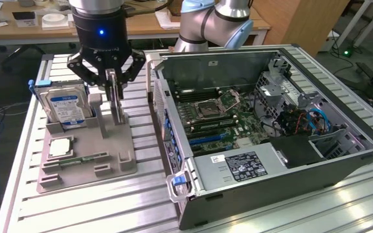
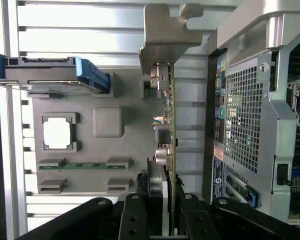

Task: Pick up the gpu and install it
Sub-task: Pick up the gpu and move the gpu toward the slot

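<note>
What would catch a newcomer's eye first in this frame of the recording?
The black end effector, closed on the gpu, which stands upright over the grey tray at the exterior view's left. Beside it on that tray, a blue-labelled hard drive stands on edge. At that view's right lies the big open computer case, its motherboard exposed.

The gpu (image 2: 165, 40) has a dull silvery sheet-metal bracket and a green lacquered board edge; the gripper (image 2: 162, 217) is satin black. At nine o'clock from the computer case (image 1: 290, 184), which is dark painted and bare perforated steel, stands a matt grey plastic fixture (image 1: 102, 141). It carries a hard drive (image 1: 66, 107) with a glossy label, on a ribbed aluminium table (image 1: 109, 208) with a bright sheen.
</note>
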Robot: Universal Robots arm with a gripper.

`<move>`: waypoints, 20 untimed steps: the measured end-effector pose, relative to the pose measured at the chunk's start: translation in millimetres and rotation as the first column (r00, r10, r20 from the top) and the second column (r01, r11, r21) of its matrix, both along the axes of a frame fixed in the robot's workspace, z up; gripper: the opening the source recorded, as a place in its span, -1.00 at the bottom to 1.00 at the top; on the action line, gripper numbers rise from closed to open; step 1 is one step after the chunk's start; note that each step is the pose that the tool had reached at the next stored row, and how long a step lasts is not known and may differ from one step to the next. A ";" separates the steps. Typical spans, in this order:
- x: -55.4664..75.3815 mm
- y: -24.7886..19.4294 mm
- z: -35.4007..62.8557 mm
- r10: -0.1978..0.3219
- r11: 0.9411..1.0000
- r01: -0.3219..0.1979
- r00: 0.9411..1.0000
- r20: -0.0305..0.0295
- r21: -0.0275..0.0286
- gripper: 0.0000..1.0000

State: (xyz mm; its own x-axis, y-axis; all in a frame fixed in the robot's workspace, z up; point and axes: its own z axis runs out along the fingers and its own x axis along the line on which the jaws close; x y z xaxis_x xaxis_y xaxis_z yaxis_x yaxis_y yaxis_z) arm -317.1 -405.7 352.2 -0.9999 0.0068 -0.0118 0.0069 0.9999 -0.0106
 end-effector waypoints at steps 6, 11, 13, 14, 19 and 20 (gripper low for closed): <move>0.1 0.0 10.0 0.000 1.000 0.000 1.000 0.000 0.000 -0.44; 0.1 0.0 14.0 0.000 1.000 0.000 1.000 0.000 0.000 -0.44; 0.1 0.0 16.7 0.000 1.000 0.000 1.000 0.000 0.000 -0.44; 0.1 0.0 18.4 0.000 1.000 0.000 1.000 0.000 0.000 -0.44; 0.0 0.0 29.6 0.000 1.000 0.000 1.000 0.000 0.000 -0.44; 0.0 0.0 32.0 0.000 1.000 0.000 1.000 0.000 0.000 -0.44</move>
State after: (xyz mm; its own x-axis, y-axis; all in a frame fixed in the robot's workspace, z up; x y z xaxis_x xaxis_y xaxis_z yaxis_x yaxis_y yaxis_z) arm -317.1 -405.7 384.2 -0.9999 0.0068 -0.0117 0.0070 0.9999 -0.0103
